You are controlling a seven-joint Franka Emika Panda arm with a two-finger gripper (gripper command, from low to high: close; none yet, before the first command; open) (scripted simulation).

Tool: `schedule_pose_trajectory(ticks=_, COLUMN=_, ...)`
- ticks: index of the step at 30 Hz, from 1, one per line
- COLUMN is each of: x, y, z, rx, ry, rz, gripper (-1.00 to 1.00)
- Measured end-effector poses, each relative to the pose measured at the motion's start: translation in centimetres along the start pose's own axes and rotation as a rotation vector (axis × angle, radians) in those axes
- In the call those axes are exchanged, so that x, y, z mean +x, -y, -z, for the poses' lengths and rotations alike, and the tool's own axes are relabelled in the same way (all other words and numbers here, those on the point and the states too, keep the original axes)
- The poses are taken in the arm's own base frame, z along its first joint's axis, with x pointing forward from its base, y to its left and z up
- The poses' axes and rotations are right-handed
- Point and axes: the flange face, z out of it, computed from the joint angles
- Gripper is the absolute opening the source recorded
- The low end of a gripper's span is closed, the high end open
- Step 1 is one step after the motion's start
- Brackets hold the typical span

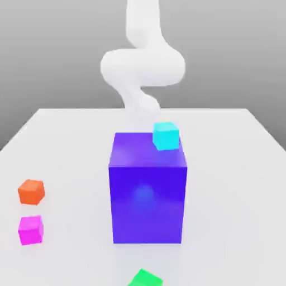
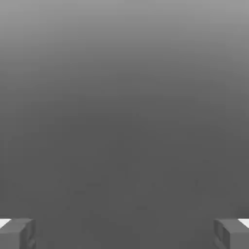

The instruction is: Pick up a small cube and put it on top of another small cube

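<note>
Though unlabeled, cyan cube (image 1: 166, 136) atop blue block (image 1: 147, 195).

1. Large block (image 1: 147, 192) is showing deep blue-violet, with a paler sheen on its front face.
2. Small cube (image 1: 166, 136) sitting on the large block's top is showing cyan.
3. Two cubes off the large block's side, toward the exterior view's left, are showing orange (image 1: 31, 191) and magenta (image 1: 30, 229).
4. Cube (image 1: 145, 278) in front of the large block is showing green.
5. Table (image 1: 234, 167) is showing white; arm (image 1: 142, 64) is showing white.
6. Fingertips (image 2: 17, 233) are showing grey.
</note>
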Motion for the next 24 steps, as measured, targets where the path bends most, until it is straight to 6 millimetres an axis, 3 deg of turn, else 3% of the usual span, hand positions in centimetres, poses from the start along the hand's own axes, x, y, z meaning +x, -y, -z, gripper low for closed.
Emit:
schedule_pose_trajectory(ticks=6, x=3.0, y=-6.3, z=-12.4, rx=-0.213, ry=0.017, rz=-0.269, gripper=0.0)
schedule_pose_trajectory(ticks=12, x=4.3, y=-15.9, z=-22.5, rx=-0.405, ry=0.033, rz=-0.544, gripper=0.0)
schedule_pose_trajectory(ticks=16, x=3.7, y=-23.4, z=-27.8, rx=-0.524, ry=0.046, rz=-0.734, gripper=0.0)
schedule_pose_trajectory(ticks=19, x=2.9, y=-30.2, z=-30.8, rx=-0.613, ry=0.048, rz=-0.899, gripper=0.0)
schedule_pose_trajectory(ticks=24, x=-1.2, y=-39.0, z=-34.9, rx=-0.743, ry=0.077, rz=-1.132, gripper=0.0)
